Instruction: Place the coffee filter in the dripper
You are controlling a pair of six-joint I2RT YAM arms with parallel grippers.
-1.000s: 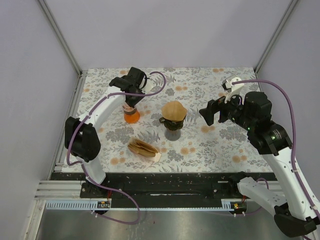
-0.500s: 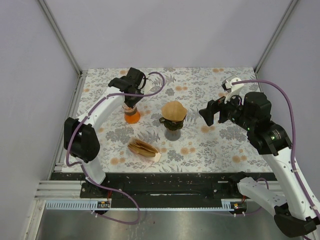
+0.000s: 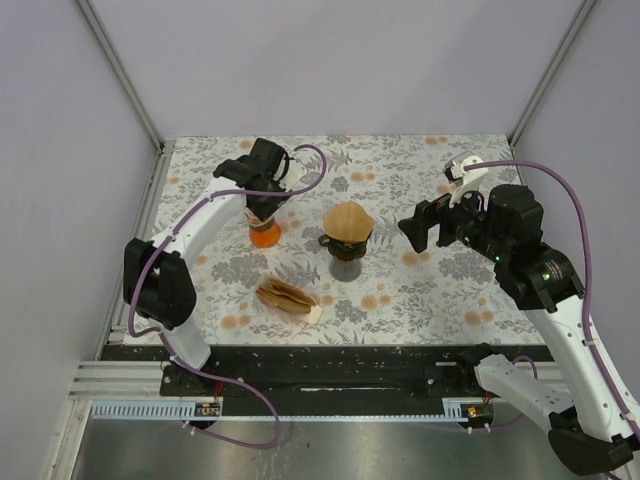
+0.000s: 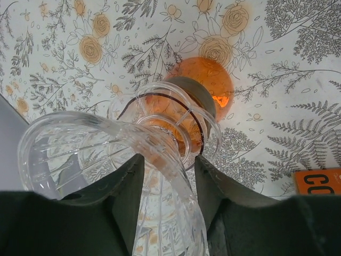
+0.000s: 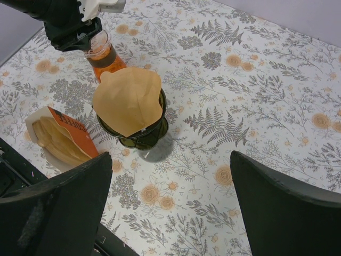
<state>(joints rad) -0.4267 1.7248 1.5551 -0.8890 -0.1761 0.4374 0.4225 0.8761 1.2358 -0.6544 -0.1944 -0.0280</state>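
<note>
The dark olive-green dripper (image 3: 345, 247) stands on its dark round base at mid-table. A brown paper coffee filter (image 3: 347, 220) sits in its mouth, its upper edge rising above the rim. Both also show in the right wrist view, the dripper (image 5: 141, 133) under the filter (image 5: 128, 98). My right gripper (image 3: 425, 225) is open and empty, held above the table to the right of the dripper, and in its own view (image 5: 170, 156) it faces the table. My left gripper (image 3: 263, 200) is opening round the neck of the clear glass flask (image 3: 264, 233) of orange liquid; in its own view the gripper (image 4: 169, 160) is round the flask (image 4: 184, 101).
An open orange-and-white box of spare filters (image 3: 287, 296) lies in front of the dripper, to its left, and shows in the right wrist view (image 5: 58, 140). Grey walls enclose the floral mat on the left, back and right. A black rail (image 3: 330, 365) runs along the near edge.
My left arm has shifted slightly to the left at the flask. The flask, the dripper, the filter and my right arm have not moved.
</note>
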